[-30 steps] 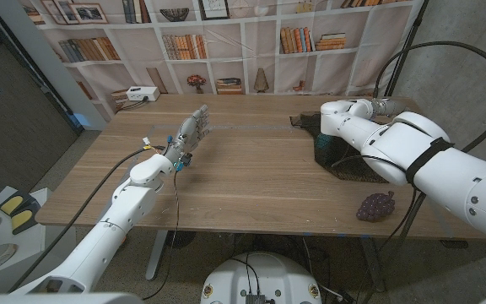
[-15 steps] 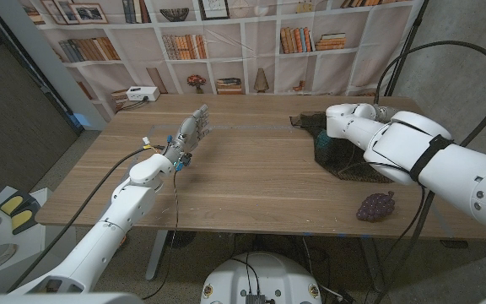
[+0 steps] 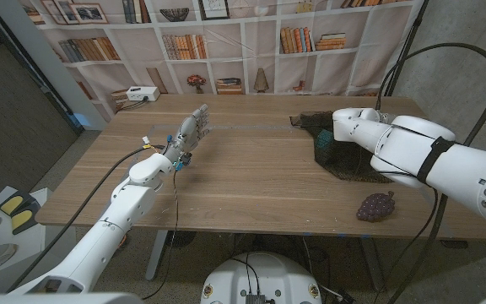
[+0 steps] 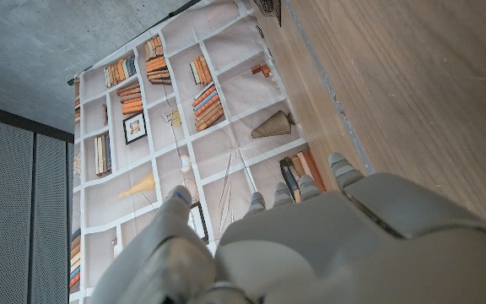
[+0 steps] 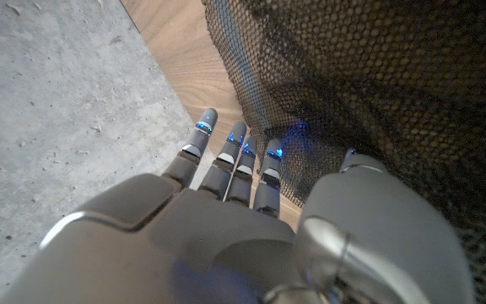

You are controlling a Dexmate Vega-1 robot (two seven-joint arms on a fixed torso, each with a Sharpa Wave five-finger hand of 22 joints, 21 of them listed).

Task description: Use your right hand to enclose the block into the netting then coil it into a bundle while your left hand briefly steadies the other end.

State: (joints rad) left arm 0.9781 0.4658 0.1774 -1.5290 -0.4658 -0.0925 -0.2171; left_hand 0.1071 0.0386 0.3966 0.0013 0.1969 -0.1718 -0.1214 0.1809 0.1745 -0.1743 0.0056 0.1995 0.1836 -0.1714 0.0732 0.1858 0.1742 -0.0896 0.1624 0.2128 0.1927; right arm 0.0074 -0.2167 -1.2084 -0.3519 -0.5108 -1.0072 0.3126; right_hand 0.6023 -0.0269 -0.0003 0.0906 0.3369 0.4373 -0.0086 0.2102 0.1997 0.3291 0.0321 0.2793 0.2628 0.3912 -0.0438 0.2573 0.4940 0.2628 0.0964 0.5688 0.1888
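Netting (image 3: 344, 156): dark, fine mesh, lying crumpled at the right of the head view on the wooden surface (image 3: 251, 177), partly under my right forearm. A teal lump (image 3: 321, 142) sits in the mesh toward its left part; I judge this to be the block, but the mesh and my arm hide too much to be sure. The netting looks limp and very light: it should fold and bunch with no resistance, snag on fingertips, and slide on the smooth wood unless one end is pinned. The block I expect to be stiff and heavier than the mesh, so it would serve as the core to coil around. Best hold, in my judgement: pinch a loose edge near the block, pull it over, then roll. My right hand (image 5: 251, 228) is above the netting's edge, fingers extended and close together, grasping nothing that I can see; whether the fingertips (image 5: 272, 156) touch the mesh I cannot tell. My left hand (image 3: 191, 133) is at centre-left of the head view, well apart from the netting, fingers spread and holding nothing. A purple bunch of grapes (image 3: 376, 205) lies near the front edge at lower right. Surface is bare smooth wood with faint grain. Room: a backdrop printed with bookshelves (image 3: 226, 46) across the top of the frame, grey concrete wall (image 3: 462, 51) at upper right, and a small white box (image 3: 142, 94) at the far left edge.
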